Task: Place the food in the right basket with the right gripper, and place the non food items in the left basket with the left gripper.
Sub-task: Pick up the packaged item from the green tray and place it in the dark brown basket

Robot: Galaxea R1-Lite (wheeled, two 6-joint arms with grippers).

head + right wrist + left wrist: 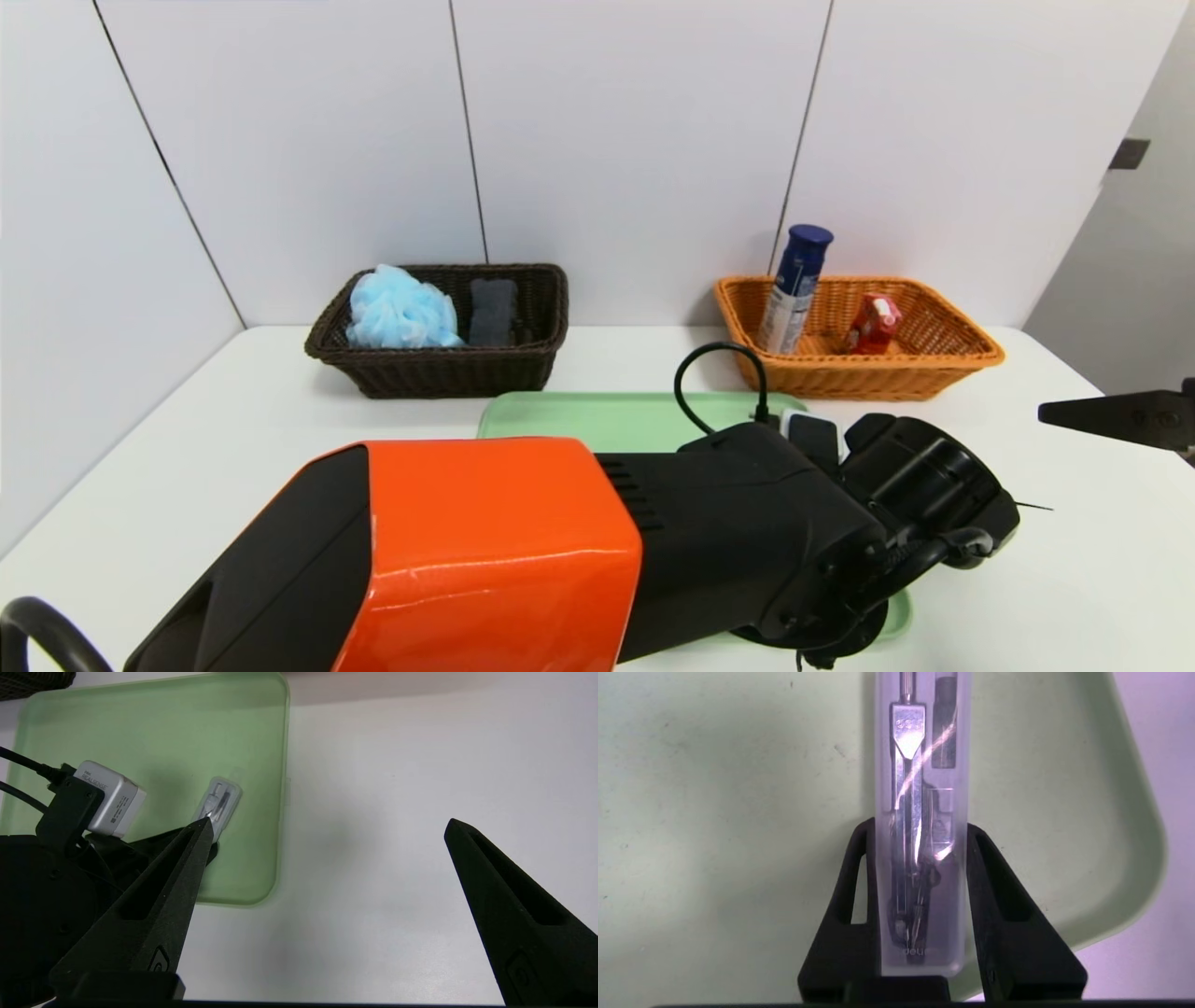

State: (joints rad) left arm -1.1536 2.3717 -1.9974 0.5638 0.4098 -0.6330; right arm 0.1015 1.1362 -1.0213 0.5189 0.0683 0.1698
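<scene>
A clear plastic case holding a metal drawing compass (pixel 922 765) lies on the pale green tray (pixel 714 812). My left gripper (pixel 920 826) is down over the tray, its two black fingers pressed against the case's long sides, shut on it. The right wrist view shows the same case (pixel 224 798) with the left arm over it. In the head view my left arm hides the case. My right gripper (pixel 327 822) hangs wide open over bare table to the right of the tray, holding nothing.
The dark brown left basket (pixel 439 369) at the back holds a blue bath puff (pixel 401 310) and a dark sponge (pixel 492 313). The orange right basket (pixel 859 378) holds a blue can (pixel 794 289) and a red packet (pixel 874 325). White walls stand behind.
</scene>
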